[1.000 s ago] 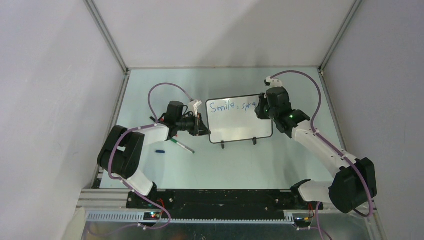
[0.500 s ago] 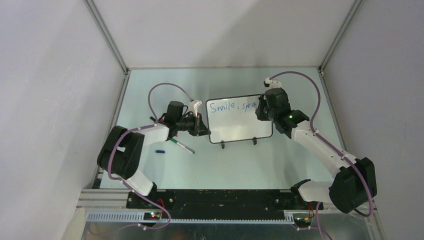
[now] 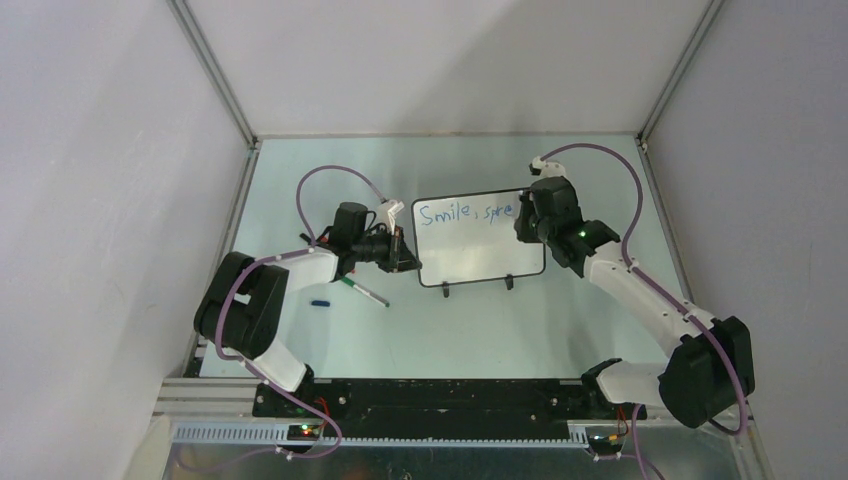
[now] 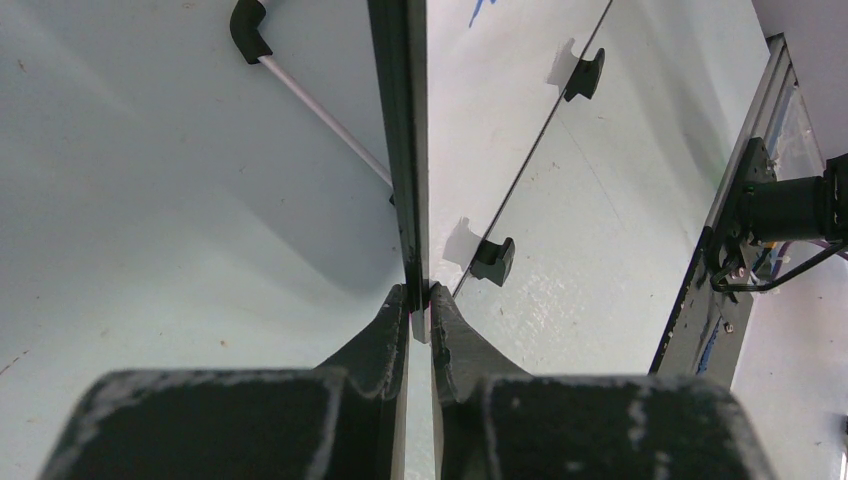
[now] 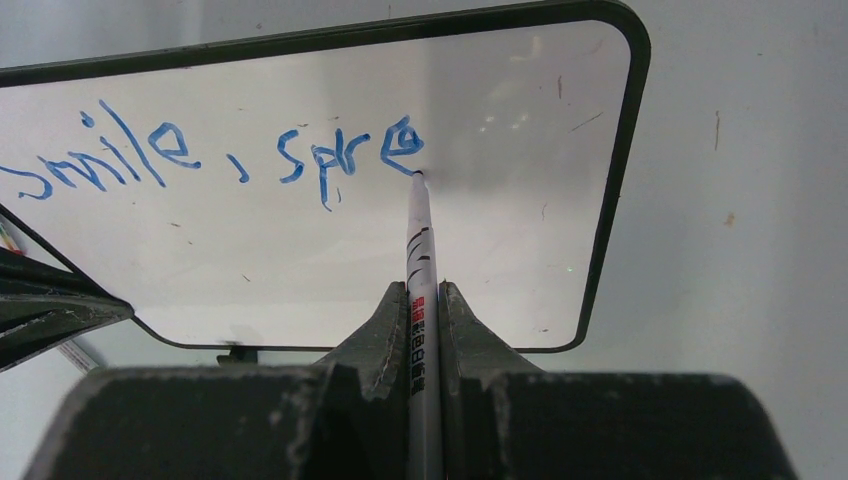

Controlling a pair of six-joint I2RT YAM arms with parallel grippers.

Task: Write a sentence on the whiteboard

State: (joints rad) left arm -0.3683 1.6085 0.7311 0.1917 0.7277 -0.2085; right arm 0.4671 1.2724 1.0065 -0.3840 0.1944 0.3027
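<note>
The right claw (image 5: 422, 295), two tapered matte-black fingers with a grainy, scuffed finish, is clamped on a slim white marker (image 5: 420, 245) whose round barrel carries black stripes and a small red label. The marker's dark tip touches the whiteboard (image 5: 520, 250) just under the last letter written. The board is a small rectangle of glossy white with faint specks and scratches, bounded by a thin black frame with rounded corners. Across its upper part runs the sentence (image 5: 200, 160) in loose blue handwriting that so far reads "Smile, spre", with uneven letters, the final "e" a closed loop and the lower half of the board blank. The left claw (image 4: 419, 300), of the same rough black make, is pinched together on the board's thin left edge, one finger on each face. Two small black feet (image 4: 492, 260) sit under the lower edge of the frame. The board stands about mid-bench, between the two arms, on a smooth pale bench (image 3: 450, 330). A thin loose pen (image 3: 362, 291) lies on the bench near the left claw, and a small dark blue piece (image 3: 320, 301) lies further left.
</note>
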